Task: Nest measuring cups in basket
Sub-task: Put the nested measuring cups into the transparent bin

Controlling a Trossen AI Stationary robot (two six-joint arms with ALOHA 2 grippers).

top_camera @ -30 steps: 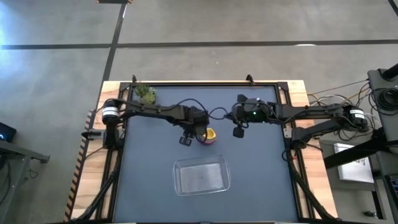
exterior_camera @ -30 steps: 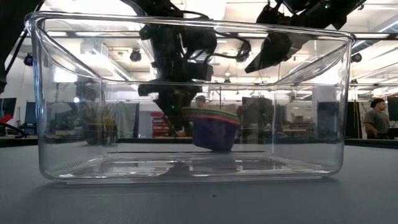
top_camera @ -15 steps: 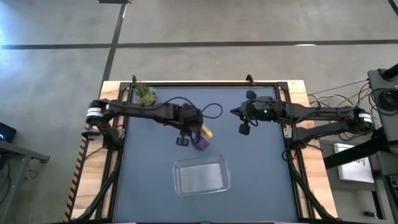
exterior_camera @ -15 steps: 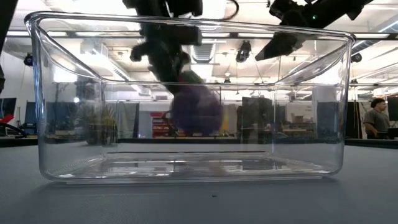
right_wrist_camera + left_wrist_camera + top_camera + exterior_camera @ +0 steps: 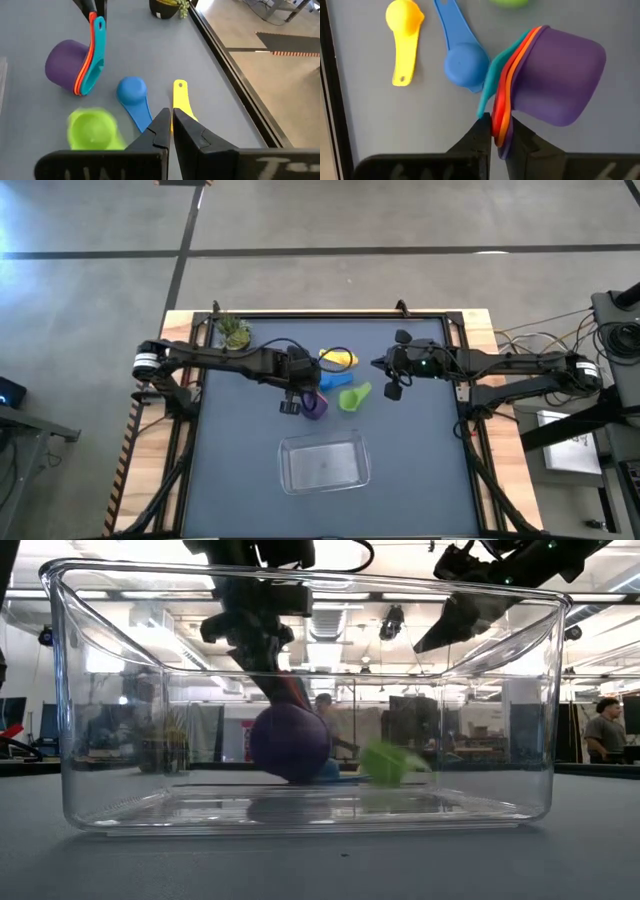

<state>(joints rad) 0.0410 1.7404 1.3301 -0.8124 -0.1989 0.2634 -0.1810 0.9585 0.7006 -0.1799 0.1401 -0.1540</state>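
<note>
Left wrist view: left gripper [image 5: 496,131] jaws pinch nested cups' [image 5: 540,75] handles | right wrist view: right gripper [image 5: 171,121] jaws pressed together

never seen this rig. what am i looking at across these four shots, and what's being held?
Two dark robot arms work at a table. The overhead shot shows everything; the low one looks level through the clear basket, which holds nothing; the other two come from cameras on each wrist. The left gripper is shut on the handles of a nested stack: purple, orange, red and teal measuring cups, tipped sideways. Loose on the table lie the yellow cup, blue cup and green cup, which looks blurred. The right gripper holds nothing, fingers together, near those cups. A small potted plant sits in a far corner.
</note>
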